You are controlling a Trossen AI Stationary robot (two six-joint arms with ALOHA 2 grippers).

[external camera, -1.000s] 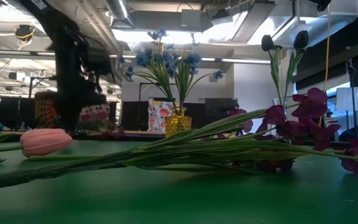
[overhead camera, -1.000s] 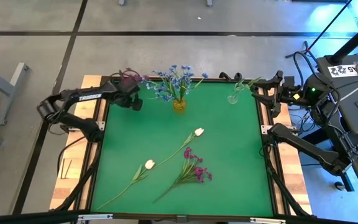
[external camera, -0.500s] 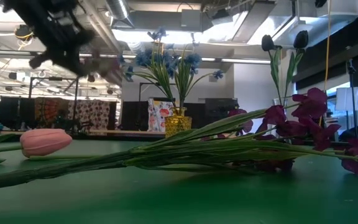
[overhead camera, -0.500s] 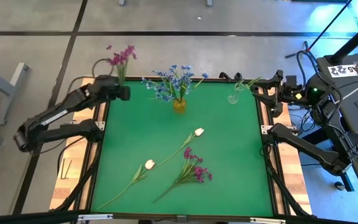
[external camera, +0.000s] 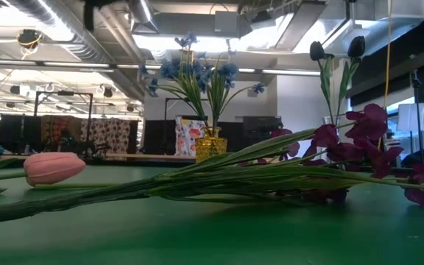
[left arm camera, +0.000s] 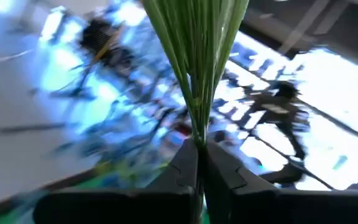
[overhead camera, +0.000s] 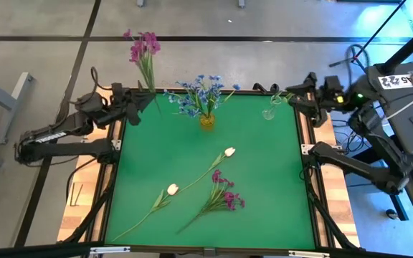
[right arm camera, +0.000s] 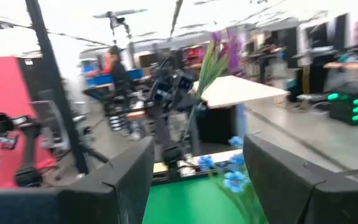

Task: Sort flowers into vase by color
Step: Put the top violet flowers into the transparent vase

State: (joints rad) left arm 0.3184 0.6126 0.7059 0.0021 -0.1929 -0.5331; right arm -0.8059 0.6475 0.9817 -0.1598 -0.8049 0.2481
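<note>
My left gripper [overhead camera: 148, 99] is above the table's far left corner, shut on a bunch of magenta-purple flowers [overhead camera: 142, 47] whose blossoms reach out past the far edge. Blue flowers [overhead camera: 201, 92] stand in a small yellow vase [overhead camera: 206, 121] at the far edge; the low view shows that yellow vase [external camera: 210, 144] too. A clear vase [overhead camera: 269, 113] with green stems stands near the far right corner. My right gripper [overhead camera: 290, 96] hovers open beside it. Two white tulips [overhead camera: 229, 152] [overhead camera: 172, 189] and a second magenta bunch [overhead camera: 225, 198] lie flat on the mat. My left gripper pinches the magenta bunch by the bundled green stems [left arm camera: 197, 138], near their lower end, between its two fingers [left arm camera: 185, 165]. The bunch is lifted clear of the table. Its stems fan out ahead of the fingers and slant away toward the far side.
The green mat [overhead camera: 264, 186] has a raised dark frame along its edges. Both arm bases sit at the table's left and right sides. In the low view a tulip bud [external camera: 54, 168] and the lying magenta bunch [external camera: 366, 143] are in the foreground.
My left gripper has risen from the far left corner with the magenta bunch, leaving the low view upward. It has tipped, so the blossoms have swung from above the corner out beyond the far edge. My right gripper has risen slightly.
</note>
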